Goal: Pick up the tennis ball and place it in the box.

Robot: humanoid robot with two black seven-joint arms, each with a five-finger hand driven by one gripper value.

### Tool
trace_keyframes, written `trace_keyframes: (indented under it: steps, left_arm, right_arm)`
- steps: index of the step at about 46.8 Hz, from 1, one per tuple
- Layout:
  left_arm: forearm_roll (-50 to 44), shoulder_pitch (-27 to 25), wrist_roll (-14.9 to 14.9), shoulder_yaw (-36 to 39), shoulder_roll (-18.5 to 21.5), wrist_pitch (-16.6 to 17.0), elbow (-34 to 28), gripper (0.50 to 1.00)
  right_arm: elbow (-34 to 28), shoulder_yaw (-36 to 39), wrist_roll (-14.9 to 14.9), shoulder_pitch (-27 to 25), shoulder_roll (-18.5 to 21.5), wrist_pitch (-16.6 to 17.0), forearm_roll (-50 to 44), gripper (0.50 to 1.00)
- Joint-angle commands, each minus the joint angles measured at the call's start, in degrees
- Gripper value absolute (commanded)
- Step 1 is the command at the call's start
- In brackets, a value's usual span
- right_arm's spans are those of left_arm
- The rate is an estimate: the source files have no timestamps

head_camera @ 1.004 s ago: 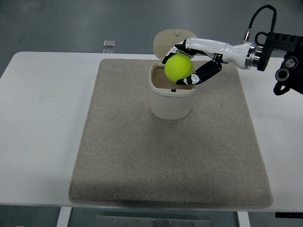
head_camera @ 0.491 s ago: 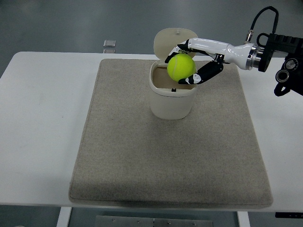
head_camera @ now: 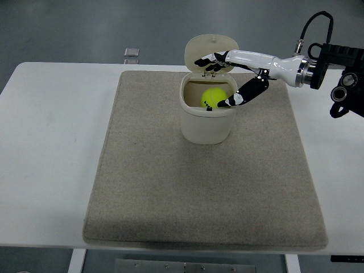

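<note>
Head view, single entry. Item one: yellow-green felt-covered tennis ball, sitting inside the cream plastic box, below its rim and toward the right wall; its lower part is hidden by the box's front wall. Item two: the cream box itself, a rounded tub with a hinged lid standing upright at the back, placed on the far middle of a beige rectangular felt mat. Item three: white table carrying the mat; a small grey square object lies near the table's far edge, well apart from the box.

Item four: right hand, white-and-black, five-fingered, reaching in from the right edge and poised over the box mouth. Fingers are spread wide, thumb low by the right rim; the hand holds nothing, and no finger visibly touches the ball. Left hand: not visible.

Handling note, by judgement: the ball looks light, springy and slightly compressible, its fuzzy nap giving good friction, so it is unlikely to slip and not fragile. Best hold is across its widest part, thumb opposite fingers. Status, by judgement: placement appears complete; the remaining move is to lift the hand clear without knocking the lid or rim.
</note>
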Motion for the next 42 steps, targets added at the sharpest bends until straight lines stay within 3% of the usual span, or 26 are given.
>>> trace_keyframes:
  steps: [1,7,15,26,38,42]
  left_arm:
    - [0.0,0.0,0.0,0.0,0.0,0.0,0.0,0.996]
    - [0.0,0.0,0.0,-0.1,0.0,0.0,0.0,0.996]
    - [0.0,0.0,0.0,0.0,0.0,0.0,0.0,0.996]
    - [0.0,0.0,0.0,0.0,0.0,0.0,0.0,0.996]
    - [0.0,0.0,0.0,0.0,0.0,0.0,0.0,0.996]
    - [0.0,0.0,0.0,0.0,0.0,0.0,0.0,0.996]
  right_arm:
    - [0.0,0.1,0.0,0.0,-0.3,0.3,0.2,0.907]
    - [0.2,0.2,0.1,0.4,-1.3,1.8,0.7,0.905]
    - [0.8,1.1,0.3,0.5,-3.6,9.3,3.2,0.905]
    - [0.7,1.2,0.0,0.6,-7.3,17.2,13.7,0.905]
    - [-0.8,1.0,-0.1,0.2,-9.5,18.3,19.9,0.905]
    - [-2.4,0.6,-1.7,-0.2,-10.3,18.0,23.7,0.903]
